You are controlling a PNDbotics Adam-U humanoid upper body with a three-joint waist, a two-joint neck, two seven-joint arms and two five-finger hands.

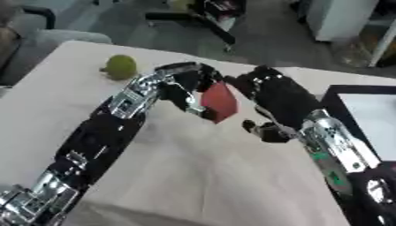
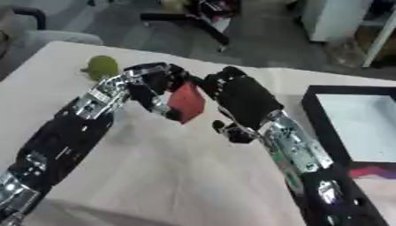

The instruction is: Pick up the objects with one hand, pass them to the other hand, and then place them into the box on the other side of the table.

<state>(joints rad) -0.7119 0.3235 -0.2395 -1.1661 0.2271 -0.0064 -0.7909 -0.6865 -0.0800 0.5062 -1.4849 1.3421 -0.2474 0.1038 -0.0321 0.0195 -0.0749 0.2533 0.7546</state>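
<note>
In the left eye view I have the red block (image 1: 219, 101) held above the beige tabletop (image 1: 193, 176), pinched in my left hand (image 1: 182, 84), whose fingers curl round its left edge. My right hand (image 1: 271, 90) sits just right of the block, touching or nearly touching it; its fingers have not closed. A round green fruit (image 1: 120, 66) lies on the table beyond and left of the block.

In the right eye view the black-walled box with a white floor (image 2: 313, 110) stands to the right of the block. I judge this the handover: next, the right hand must secure the block before the left releases.
</note>
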